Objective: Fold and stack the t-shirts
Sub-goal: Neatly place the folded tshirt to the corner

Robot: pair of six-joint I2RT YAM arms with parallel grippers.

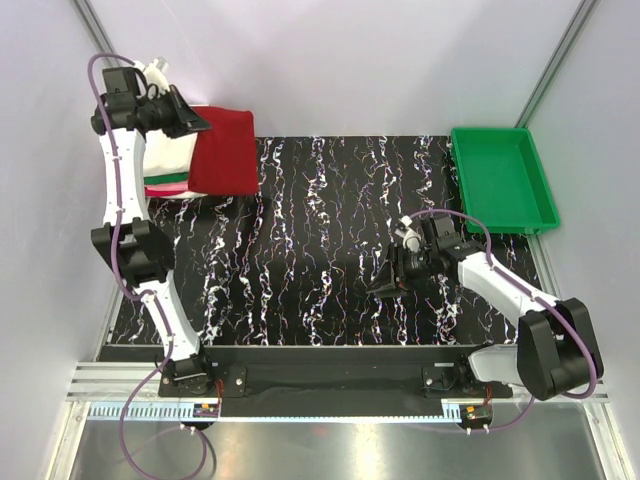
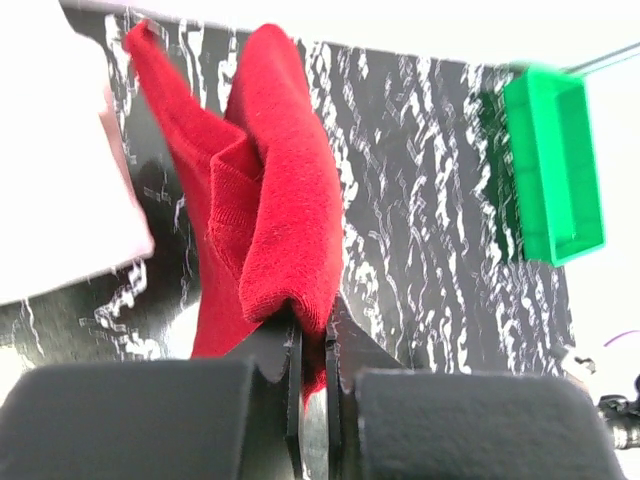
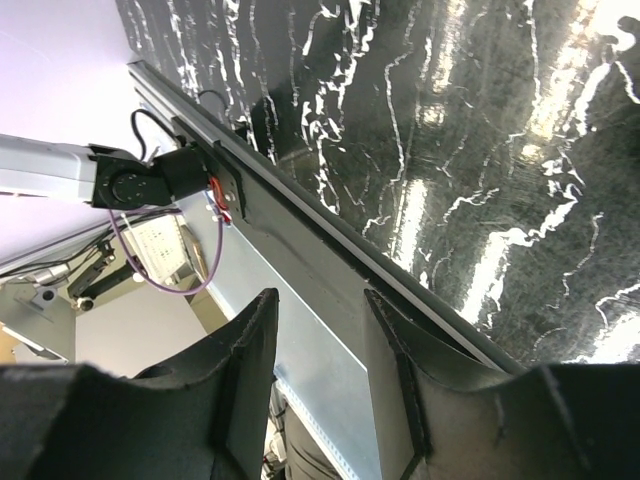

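Observation:
A folded deep red t-shirt [image 1: 225, 150] hangs from my left gripper [image 1: 190, 118] at the far left of the table, over a stack of folded shirts [image 1: 168, 168] in white with green and pink edges. In the left wrist view the left gripper [image 2: 312, 330] is shut on a fold of the red t-shirt [image 2: 280, 190], and a white folded shirt [image 2: 50, 180] lies to the left. My right gripper [image 1: 392, 278] is open and empty over the middle right of the table; in the right wrist view its fingers [image 3: 250, 370] stand apart with nothing between them.
A green plastic tray [image 1: 502, 178] stands at the back right, also in the left wrist view [image 2: 555, 160]. The table is black marble-patterned [image 1: 330, 230]. A metal rail [image 1: 330, 385] runs along the near edge. Grey walls close in on the left and right.

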